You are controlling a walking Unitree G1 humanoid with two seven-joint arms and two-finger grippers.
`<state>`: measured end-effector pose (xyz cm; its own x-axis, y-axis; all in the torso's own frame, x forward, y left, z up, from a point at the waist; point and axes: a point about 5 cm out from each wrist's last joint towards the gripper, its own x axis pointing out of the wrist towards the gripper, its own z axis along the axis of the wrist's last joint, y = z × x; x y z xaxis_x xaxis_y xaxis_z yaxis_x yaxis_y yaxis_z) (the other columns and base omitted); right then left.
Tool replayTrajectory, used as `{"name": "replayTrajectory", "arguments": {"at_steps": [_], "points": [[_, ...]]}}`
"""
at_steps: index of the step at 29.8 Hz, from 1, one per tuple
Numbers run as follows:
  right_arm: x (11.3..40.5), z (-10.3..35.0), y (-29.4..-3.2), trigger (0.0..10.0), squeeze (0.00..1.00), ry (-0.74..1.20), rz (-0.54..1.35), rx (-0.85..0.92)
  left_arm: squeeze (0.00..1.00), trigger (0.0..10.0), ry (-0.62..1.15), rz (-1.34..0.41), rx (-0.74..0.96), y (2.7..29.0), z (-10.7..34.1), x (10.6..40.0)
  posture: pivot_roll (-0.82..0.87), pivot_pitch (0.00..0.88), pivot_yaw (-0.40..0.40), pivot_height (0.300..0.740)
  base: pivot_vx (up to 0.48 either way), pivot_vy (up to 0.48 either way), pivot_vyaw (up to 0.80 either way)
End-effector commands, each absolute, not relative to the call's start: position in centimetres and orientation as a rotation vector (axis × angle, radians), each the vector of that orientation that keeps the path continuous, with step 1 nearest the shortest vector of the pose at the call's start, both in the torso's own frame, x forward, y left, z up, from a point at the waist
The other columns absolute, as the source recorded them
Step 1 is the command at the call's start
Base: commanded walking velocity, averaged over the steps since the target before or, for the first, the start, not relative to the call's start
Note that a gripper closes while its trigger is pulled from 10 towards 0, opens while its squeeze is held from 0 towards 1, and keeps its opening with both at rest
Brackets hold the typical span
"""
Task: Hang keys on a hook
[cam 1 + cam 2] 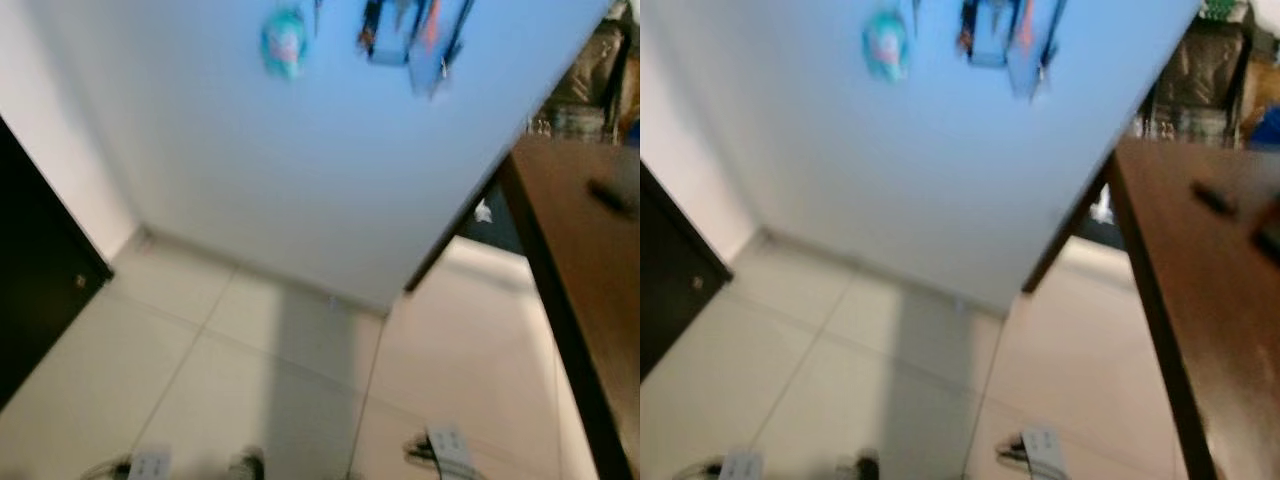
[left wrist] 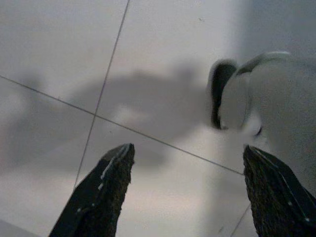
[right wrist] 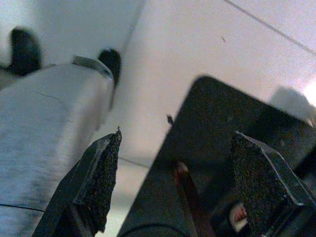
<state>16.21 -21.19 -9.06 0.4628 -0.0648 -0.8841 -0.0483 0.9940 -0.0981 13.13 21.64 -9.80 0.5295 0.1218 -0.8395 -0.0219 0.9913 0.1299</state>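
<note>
Left gripper (image 2: pixel 185 192): in the left wrist view the two black fingers (image 2: pixel 101 190) are spread wide with nothing between them, pointing down at the pale tiled floor (image 2: pixel 74 59). A person's leg in grey trousers sits at 2 o'clock.

Right gripper (image 3: pixel 182 182): in the right wrist view its fingers (image 3: pixel 101 180) are likewise wide apart and hold nothing. Between them lies a dark flat surface (image 3: pixel 222 123); its identity cannot be determined. A person's leg in grey trousers occupies 9 o'clock.

Left eye view (blurred): a white wall (image 1: pixel 320 150) fills the centre. Hanging items (image 1: pixel 410 40), dark, blue and orange, are at 12 o'clock, with a turquoise ornament (image 1: pixel 284 42) just beside them at 11 o'clock. Whether these include the keys or a hook cannot be determined. A brown table (image 1: pixel 580 260) lies at 3 o'clock and a black door (image 1: pixel 35 270) at 9 o'clock.

Right eye view: same scene; the table carries small dark objects (image 1: pixel 1215 198).
</note>
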Motion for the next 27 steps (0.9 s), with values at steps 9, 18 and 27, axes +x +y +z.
{"name": "replayTrajectory", "arguments": {"at_steps": [9,18,27], "points": [[15.0,-9.6,-21.0,10.0,0.00,1.132,-0.007,-0.109,0.00,10.0,1.034,0.041,0.090,20.4,-10.2,12.8,0.16,0.097,-0.045,0.740,-0.323,0.000,0.00],[15.1,-9.5,-21.1,10.0,0.00,1.131,0.000,-0.116,0.00,10.0,1.034,0.041,0.091,20.4,-10.2,12.8,0.17,0.097,-0.049,0.740,-0.322,0.000,0.00],[15.7,-9.4,-20.7,10.0,0.00,1.109,0.020,-0.113,0.00,10.0,1.002,0.023,0.084,20.0,-10.0,13.5,0.16,0.109,-0.048,0.740,-0.313,0.000,0.00]]}}
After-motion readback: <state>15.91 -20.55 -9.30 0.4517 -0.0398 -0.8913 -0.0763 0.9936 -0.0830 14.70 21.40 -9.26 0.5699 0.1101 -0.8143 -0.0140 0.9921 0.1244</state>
